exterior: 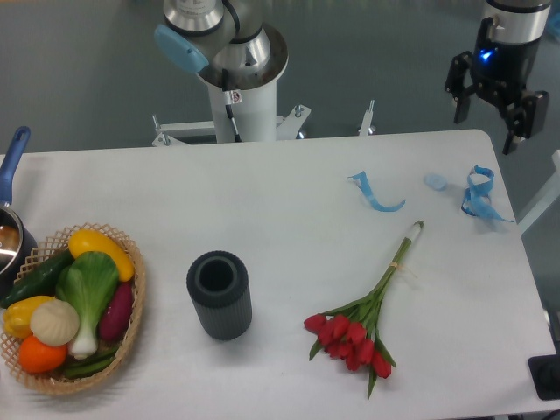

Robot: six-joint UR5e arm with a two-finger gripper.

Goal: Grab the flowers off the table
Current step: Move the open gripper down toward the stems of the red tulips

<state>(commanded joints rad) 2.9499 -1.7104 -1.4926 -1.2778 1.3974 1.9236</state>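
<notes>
- Flowers (354,337) flat on the table (262,192), well below and to the left of the fingers (461,101) in the picture, apart from them; red heads bunched at the lower end, thin green stems running up and to the right toward the gripper's side of the table.
- Gripper (487,122) up beyond the table's far right corner, above the surface, spread wide, gripping nothing.
- Blue ribbon scraps (477,194) just below the fingers, nearest of all things to them; another curl (376,194) further left.
- Dark ribbed cup (219,293) upright, far left of the fingers, beyond the flowers.
- Wicker basket of vegetables (74,306) farthest from the fingers, at the left edge, beside a blue-handled pot (10,232).
</notes>
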